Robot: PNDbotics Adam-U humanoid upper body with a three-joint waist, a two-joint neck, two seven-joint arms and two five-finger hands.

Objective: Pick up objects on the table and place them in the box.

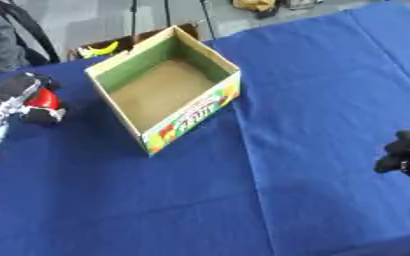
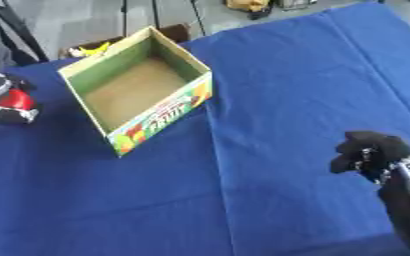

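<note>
An open cardboard box [image 1: 194, 113] with green inner walls and a fruit print on its front stands on the blue tablecloth, and its brown floor is bare. At the far left my left hand [image 1: 26, 102] has its black fingers curled round a red object [image 1: 42, 99], just left of the box. My right hand [image 2: 370, 152] hangs at the lower right, well away from the box, with its fingers curled and nothing in them.
The blue cloth [image 1: 313, 100] covers the whole table. Beyond the table's far edge another box holds something yellow [image 1: 99, 49]. Stand legs [image 1: 166, 14] rise from the grey floor there.
</note>
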